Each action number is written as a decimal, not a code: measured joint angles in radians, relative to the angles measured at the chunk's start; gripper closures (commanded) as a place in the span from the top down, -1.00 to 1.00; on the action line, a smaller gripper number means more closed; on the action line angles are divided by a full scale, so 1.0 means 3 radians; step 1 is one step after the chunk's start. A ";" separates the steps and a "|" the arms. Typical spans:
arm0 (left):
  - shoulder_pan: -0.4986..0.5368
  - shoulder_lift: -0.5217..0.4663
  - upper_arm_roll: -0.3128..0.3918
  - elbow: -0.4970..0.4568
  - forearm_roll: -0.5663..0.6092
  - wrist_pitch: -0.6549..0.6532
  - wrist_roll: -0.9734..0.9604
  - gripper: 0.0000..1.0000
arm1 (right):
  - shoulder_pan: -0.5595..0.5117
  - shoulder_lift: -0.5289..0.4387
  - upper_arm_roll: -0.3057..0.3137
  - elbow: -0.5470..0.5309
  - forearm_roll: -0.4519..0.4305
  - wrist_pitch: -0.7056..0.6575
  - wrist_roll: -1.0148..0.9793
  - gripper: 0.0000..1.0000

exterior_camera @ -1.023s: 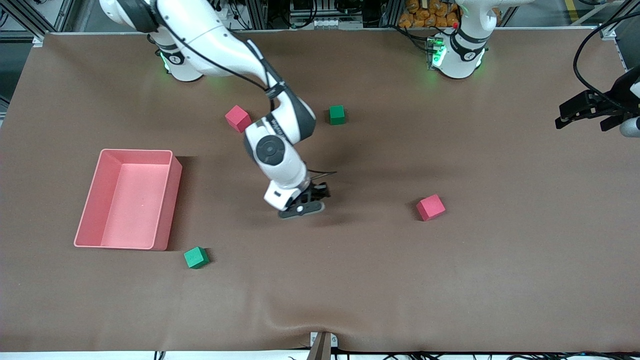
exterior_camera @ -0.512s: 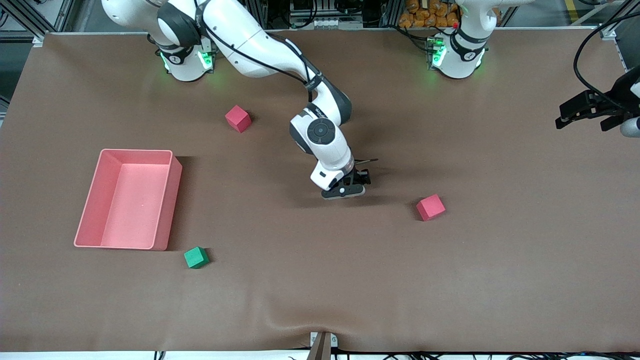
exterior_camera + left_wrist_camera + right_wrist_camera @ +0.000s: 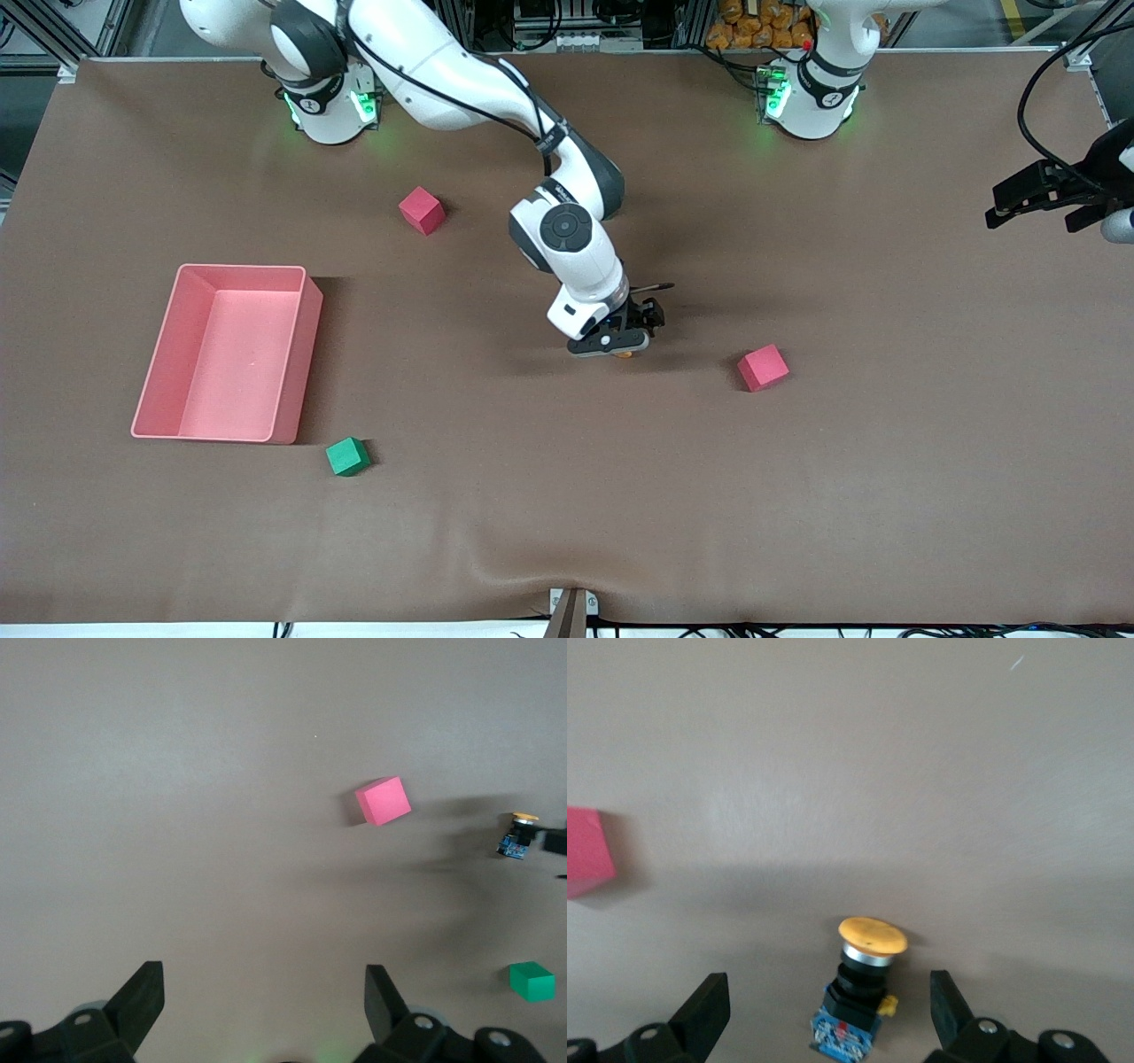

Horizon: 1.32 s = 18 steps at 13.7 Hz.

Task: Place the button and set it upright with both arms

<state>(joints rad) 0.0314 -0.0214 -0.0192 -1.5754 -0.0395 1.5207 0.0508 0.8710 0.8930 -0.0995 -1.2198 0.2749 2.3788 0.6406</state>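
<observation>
My right gripper (image 3: 620,341) hangs with jaws spread over the button (image 3: 864,985) lying mid-table on bare brown cloth near a red cube (image 3: 763,367), while my left gripper (image 3: 1032,193), also open, waits over the table's edge.

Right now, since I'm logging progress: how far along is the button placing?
Looks done: button appears set on the table, near a red cube. In hand: right gripper is open around it, not gripping. Remaining: whether it stands upright is unclear; left gripper waits open, at its end.
</observation>
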 measured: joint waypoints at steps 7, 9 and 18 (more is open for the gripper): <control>-0.0015 0.0003 -0.0013 -0.0008 0.0000 0.0000 0.0000 1.00 | -0.0515 -0.0991 -0.0648 -0.0066 -0.0008 -0.1814 -0.0804 1.00; -0.0022 0.0016 -0.0022 -0.0015 0.0000 0.0000 0.0000 1.00 | -0.0581 -0.1323 -0.1018 -0.0252 -0.0008 -0.2244 -0.1155 1.00; -0.0036 0.0273 -0.0302 -0.0024 0.0000 0.0135 0.0000 1.00 | -0.1127 -0.2859 -0.1557 -0.1182 -0.0610 -0.2863 -0.2050 1.00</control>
<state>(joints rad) 0.0208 0.0604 -0.1099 -1.5826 -0.0394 1.5611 0.0508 0.5331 0.0353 -0.5664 -1.5743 0.0919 1.5200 0.0256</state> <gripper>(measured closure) 0.000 0.000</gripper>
